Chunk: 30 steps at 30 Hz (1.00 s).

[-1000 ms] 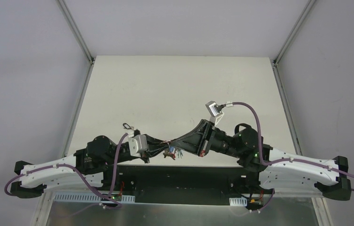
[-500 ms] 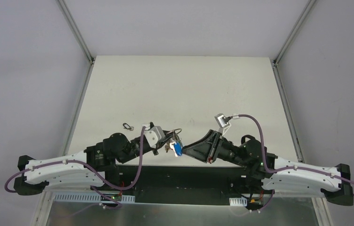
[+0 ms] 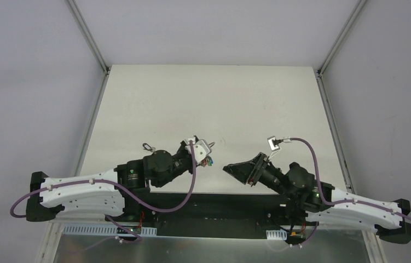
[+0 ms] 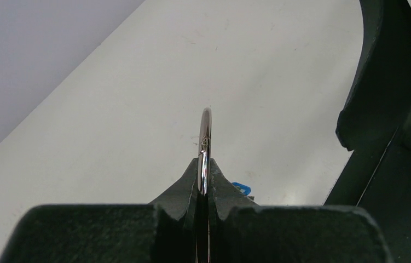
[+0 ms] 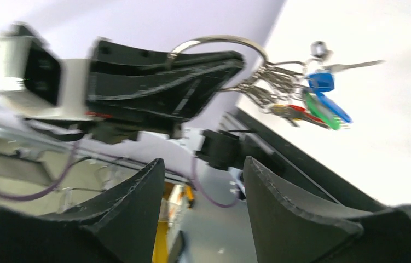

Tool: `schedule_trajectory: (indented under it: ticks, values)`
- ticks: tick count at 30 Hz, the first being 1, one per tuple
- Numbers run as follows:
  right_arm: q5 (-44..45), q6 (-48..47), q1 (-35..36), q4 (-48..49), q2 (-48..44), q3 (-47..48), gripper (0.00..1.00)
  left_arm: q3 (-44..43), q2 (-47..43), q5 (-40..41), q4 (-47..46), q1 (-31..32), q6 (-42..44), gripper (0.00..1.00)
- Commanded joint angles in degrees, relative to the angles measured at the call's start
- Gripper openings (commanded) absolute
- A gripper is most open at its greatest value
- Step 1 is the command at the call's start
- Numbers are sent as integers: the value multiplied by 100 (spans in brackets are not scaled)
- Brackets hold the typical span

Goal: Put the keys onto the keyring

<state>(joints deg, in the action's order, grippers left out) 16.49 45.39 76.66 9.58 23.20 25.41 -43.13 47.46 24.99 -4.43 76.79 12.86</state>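
Observation:
My left gripper (image 4: 205,164) is shut on a silver keyring (image 4: 207,126), which stands edge-on between its fingers. In the right wrist view the keyring (image 5: 219,41) sticks out past the left fingers (image 5: 192,76), held up in the air. A bunch hangs from it, with a blue-capped key (image 5: 322,82) among green (image 5: 318,109) and red (image 5: 296,111) caps and a bare silver blade (image 5: 356,66). From above, the bunch (image 3: 209,160) hangs at the left gripper (image 3: 207,153). My right gripper (image 3: 229,167) stands open and empty a little to its right, apart from the keys.
A small dark clip (image 3: 148,147) lies on the pale table (image 3: 208,98) just beyond the left arm. The black base plate (image 3: 208,203) runs along the near edge between the two arm bases. Grey walls close in the table's sides.
The right gripper has opened and drawn back to the right, away from the bunch. The left arm has carried the keyring and keys farther from the near edge and slightly right.

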Motion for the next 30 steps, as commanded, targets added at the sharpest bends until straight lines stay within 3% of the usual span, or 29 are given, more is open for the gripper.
schedule_trajectory:
  ticks: [1,10,20,23,28,29,30]
  values:
    - [696,-134,15,-1113,288,327,58,-375,378,425,-12,-16,-87,0]
    - [1661,145,15,-2830,813,717,65,-542,1594,446,179,-212,-318,0]
    - [1860,315,18,-3639,1422,971,67,-590,2670,-747,-33,-1614,-949,0]
    - [1831,300,14,-3607,1434,926,69,-722,3084,-796,-94,-1842,-979,7]
    - [1986,272,20,-3795,1384,949,72,-1130,3773,-596,-97,-1984,-932,33]
    - [2056,308,16,-3874,1377,970,74,-1246,3874,-616,-55,-1982,-927,42]
    - [2112,347,18,-3976,1372,1005,77,-1358,3932,-670,-12,-1981,-937,89]
